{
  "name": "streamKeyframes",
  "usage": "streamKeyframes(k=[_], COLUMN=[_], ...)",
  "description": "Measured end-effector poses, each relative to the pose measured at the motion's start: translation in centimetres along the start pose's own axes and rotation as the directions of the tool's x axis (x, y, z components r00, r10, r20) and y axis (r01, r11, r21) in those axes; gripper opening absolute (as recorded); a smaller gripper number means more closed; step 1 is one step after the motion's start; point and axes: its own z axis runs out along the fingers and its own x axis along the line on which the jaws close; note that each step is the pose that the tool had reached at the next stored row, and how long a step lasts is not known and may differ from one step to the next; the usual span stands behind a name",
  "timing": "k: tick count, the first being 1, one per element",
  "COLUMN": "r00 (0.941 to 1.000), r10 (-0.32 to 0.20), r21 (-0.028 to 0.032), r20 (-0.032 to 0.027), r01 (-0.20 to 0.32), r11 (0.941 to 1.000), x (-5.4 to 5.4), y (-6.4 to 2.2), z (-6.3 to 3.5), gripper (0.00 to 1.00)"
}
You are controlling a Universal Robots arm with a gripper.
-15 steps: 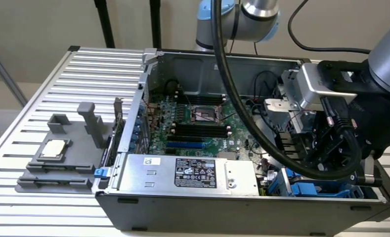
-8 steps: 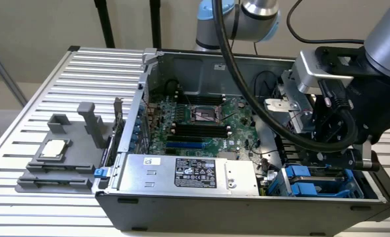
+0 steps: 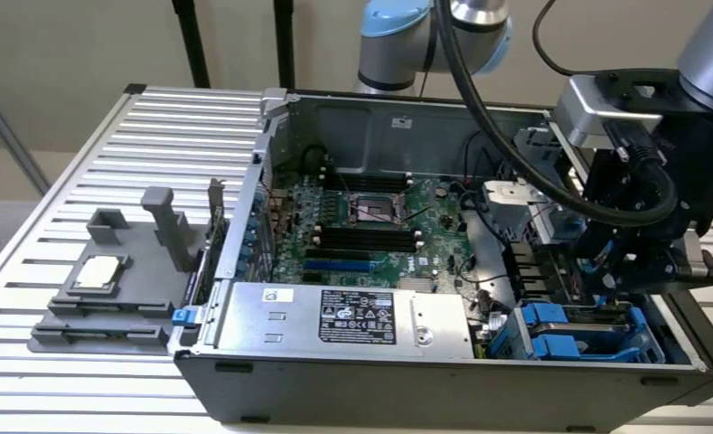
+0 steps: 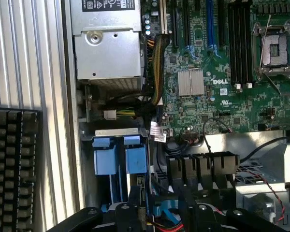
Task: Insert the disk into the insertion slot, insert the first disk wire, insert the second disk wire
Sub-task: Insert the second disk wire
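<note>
over the insertion slot (image 3: 591, 333) (blue-railed) hangs the tool (image 3: 615, 271), pointing down.

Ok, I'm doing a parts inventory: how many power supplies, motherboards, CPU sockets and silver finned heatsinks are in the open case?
Power supply box: 1
Motherboard: 1
CPU socket: 1
Silver finned heatsink: 1
Total: 4

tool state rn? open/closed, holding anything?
Tool: low over the blue drive bay; part open, nothing seen held.
</note>
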Motion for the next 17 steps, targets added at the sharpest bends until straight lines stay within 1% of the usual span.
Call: streamKeyframes(k=[1,2,4,6,8,11,12,13,14,17], r00=[1.0,1.0,1.0,1.0,0.9999,0.9998,0.9997,0.9996,0.9995,0.999], r10=[0.0,0.0,0.0,0.0,-0.001,-0.001,-0.001,-0.001,-0.001,-0.002], r21=[0.0002,0.0003,0.0003,0.0005,0.0011,0.002,0.0024,0.0027,0.003,0.0039], r20=[-0.0023,-0.0033,-0.0035,-0.0059,-0.0117,-0.0222,-0.0259,-0.0293,-0.0329,-0.0437], r01=[0.0,0.0,0.0,0.0,0.001,0.001,0.001,0.001,0.001,0.002], r11=[1.0,1.0,1.0,1.0,1.0,1.0,1.0,1.0,1.0,1.0], x=[0.0,-0.01,0.01,0.01,0.02,0.02,0.02,0.02,0.02,0.01], y=[-0.06,-0.06,-0.05,-0.05,-0.05,-0.05,-0.05,-0.04,-0.04,-0.04], z=[0.25,0.31,0.45,0.65,0.79,0.87,0.88,0.9,0.9,0.93], gripper=[0.45,0.45,0.45,0.45,0.45,0.45,0.42,0.42,0.35,0.35])
